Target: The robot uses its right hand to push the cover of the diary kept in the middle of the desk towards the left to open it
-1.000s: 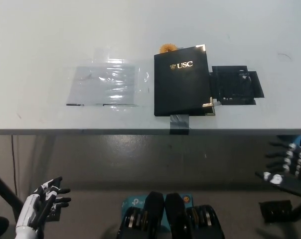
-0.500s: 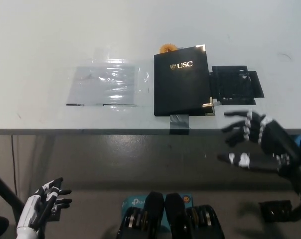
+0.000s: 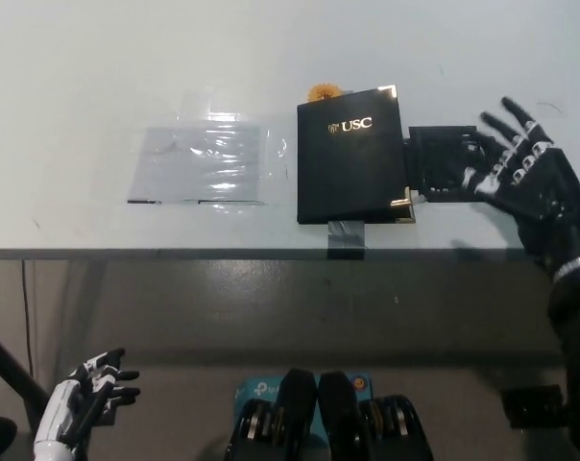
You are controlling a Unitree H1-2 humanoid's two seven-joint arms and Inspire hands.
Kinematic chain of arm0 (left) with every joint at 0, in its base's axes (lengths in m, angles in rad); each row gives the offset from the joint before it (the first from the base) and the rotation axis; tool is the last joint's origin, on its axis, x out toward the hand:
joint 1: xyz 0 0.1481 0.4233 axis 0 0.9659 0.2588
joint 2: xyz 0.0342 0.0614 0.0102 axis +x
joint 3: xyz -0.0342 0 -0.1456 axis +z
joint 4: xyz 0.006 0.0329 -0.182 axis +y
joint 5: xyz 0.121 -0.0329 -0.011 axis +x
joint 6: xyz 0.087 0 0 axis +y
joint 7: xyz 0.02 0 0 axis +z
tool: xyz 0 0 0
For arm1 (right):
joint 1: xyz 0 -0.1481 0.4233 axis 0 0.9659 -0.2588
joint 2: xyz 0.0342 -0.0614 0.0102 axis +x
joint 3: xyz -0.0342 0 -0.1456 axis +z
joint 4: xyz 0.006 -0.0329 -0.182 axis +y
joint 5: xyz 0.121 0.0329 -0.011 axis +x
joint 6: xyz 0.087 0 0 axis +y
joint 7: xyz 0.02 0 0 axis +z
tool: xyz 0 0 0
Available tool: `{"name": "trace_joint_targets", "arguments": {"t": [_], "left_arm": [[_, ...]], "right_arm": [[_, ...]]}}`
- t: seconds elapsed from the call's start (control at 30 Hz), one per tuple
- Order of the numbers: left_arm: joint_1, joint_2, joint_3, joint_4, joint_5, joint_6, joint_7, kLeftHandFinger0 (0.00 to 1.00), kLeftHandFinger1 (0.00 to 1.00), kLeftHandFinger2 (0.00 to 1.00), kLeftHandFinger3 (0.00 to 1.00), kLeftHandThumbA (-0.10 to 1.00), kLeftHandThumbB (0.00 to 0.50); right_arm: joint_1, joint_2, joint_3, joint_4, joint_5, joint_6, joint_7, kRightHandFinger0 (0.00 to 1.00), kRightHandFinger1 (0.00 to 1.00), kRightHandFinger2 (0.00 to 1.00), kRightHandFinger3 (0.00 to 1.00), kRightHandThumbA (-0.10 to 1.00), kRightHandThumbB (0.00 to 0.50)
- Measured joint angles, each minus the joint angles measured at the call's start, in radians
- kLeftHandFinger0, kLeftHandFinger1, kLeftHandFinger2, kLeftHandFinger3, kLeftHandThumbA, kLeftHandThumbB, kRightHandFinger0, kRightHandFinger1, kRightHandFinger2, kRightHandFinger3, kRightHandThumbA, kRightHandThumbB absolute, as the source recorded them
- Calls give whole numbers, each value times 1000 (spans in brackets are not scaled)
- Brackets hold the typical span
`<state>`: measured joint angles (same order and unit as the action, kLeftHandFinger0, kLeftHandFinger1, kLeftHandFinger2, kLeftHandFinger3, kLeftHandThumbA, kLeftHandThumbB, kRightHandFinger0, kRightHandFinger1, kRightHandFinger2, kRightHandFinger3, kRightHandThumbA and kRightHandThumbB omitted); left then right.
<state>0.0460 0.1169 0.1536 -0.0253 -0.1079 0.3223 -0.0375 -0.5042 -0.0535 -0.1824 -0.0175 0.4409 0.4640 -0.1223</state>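
A black diary (image 3: pixel 351 154) with gold "USC" lettering and gold corner trim lies on a pale grey-white table (image 3: pixel 79 77). An orange scalloped shape (image 3: pixel 323 93) peeks out behind its top edge. A grey tape strip (image 3: pixel 346 236) shows at its lower edge. A black patch (image 3: pixel 444 163) lies beside it. A clear, glossy plastic sheet (image 3: pixel 204 163) (streaked with white glare) lies apart. The right hand (image 3: pixel 525 178) is black with white marks on the fingers (image 3: pixel 517 123); the left hand (image 3: pixel 79 408) is white with dark fingertips.

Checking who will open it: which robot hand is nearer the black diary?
The right hand. It is open above the desk, just right of the diary. The left hand rests open far below the desk edge, at lower left.
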Motion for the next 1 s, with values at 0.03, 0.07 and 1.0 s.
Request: {"name": "trace_joint_targets", "arguments": {"t": [0.03, 0.07, 1.0], "left_arm": [[0, -1, 1, 0, -1, 1, 0, 648, 530, 540, 707, 592, 313], [0, -2, 1, 0, -1, 1, 0, 647, 530, 539, 707, 593, 313], [14, -1, -5, -10, -1, 4, -1, 603, 519, 528, 703, 596, 347]], "right_arm": [[-16, 32, -42, 34, 19, 0, -23, 1000, 1000, 1000, 1000, 1000, 118], [-31, 60, -81, 60, 37, 0, -43, 1000, 1000, 1000, 1000, 1000, 118], [-184, 270, -244, 404, 82, -20, -220, 931, 978, 966, 1000, 1000, 150]]}}
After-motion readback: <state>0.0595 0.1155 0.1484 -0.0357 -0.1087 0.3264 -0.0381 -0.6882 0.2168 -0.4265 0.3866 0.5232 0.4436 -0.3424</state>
